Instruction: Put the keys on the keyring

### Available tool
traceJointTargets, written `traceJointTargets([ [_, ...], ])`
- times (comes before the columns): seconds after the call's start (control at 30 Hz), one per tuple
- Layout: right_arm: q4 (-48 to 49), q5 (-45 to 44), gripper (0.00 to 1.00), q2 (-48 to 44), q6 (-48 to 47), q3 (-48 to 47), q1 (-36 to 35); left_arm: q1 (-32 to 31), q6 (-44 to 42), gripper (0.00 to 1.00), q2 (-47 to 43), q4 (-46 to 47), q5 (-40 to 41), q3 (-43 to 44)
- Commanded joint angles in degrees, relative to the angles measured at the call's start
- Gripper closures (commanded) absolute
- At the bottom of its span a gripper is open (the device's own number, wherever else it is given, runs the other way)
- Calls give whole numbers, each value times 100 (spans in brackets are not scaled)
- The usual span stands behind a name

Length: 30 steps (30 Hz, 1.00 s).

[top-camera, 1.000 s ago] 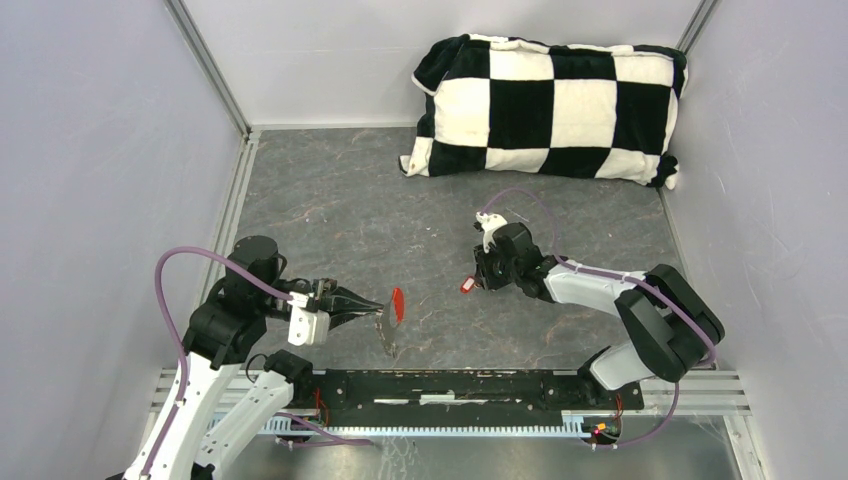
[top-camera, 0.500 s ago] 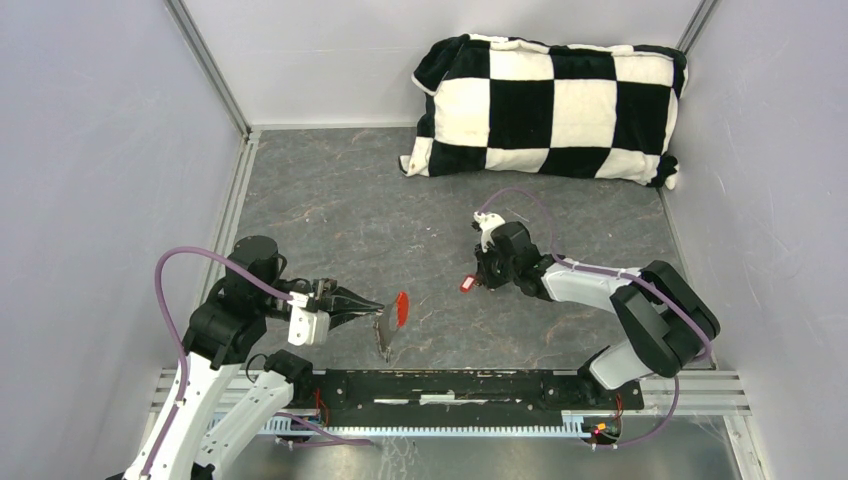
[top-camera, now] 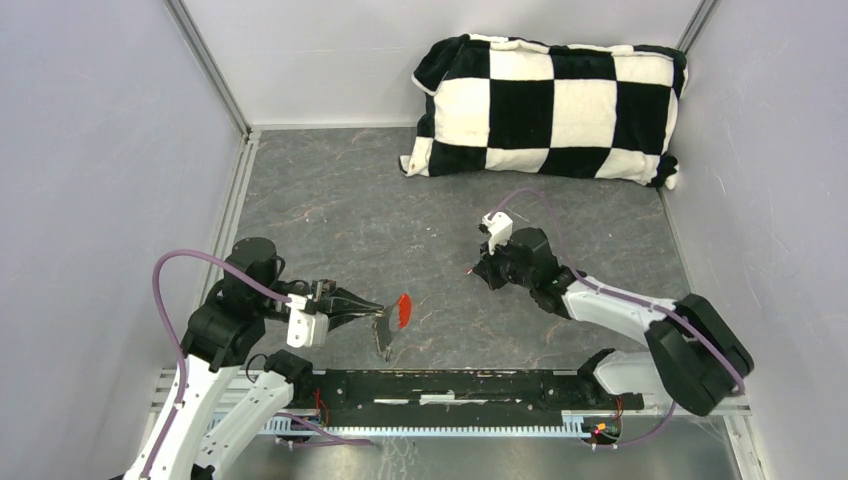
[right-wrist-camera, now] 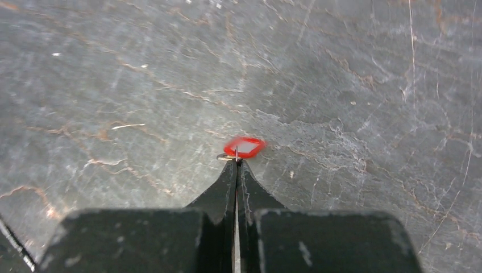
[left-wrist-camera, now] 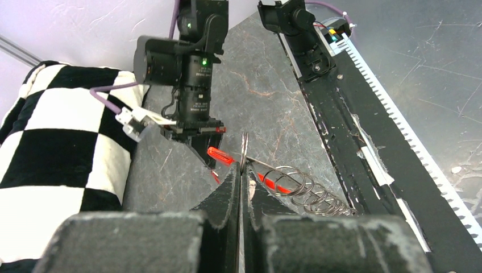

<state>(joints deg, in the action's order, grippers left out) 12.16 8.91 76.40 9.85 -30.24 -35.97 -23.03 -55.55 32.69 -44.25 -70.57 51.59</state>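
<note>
My left gripper is shut on a thin silver ring of the keyring and holds it above the table. The red oval fob sticks out just past the tips. The chain of rings hangs to the side. My right gripper is at mid-table, shut on the red-headed key. It pinches the key's thin metal part, and the red head shows just beyond the tips. In the top view that key is almost hidden by the fingers.
A black-and-white checkered pillow lies at the back right. A black rail runs along the near edge between the arm bases. Grey walls close in the left and right sides.
The right gripper has shut on the red-headed key. Its wrist has turned and shifted slightly back, and its elbow has swung right. The left gripper still holds the keyring, and the fob has swung a little.
</note>
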Motion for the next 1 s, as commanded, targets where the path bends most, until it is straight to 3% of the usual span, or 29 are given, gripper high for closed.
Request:
traceJointTargets([
  [0.0, 698, 726, 100, -691, -557, 271, -3, -33, 308, 98, -5, 95, -45, 88],
  [0.2, 350, 1717, 100, -1695, -1216, 278, -129, -27, 404, 98, 74, 94, -99, 105],
  [0.37, -185, 1803, 100, -2372, -1044, 29, -367, -33, 541, 98, 150, 89, -232, 75],
  [0.6, -1094, 3029, 100, -2548, -1556, -832, -887, -29, 717, 98, 412, 76, -435, 129],
  [0.97, -2347, 2738, 100, -2409, -3655, -2219, -1701, -27, 832, 98, 564, 91, -567, 162],
])
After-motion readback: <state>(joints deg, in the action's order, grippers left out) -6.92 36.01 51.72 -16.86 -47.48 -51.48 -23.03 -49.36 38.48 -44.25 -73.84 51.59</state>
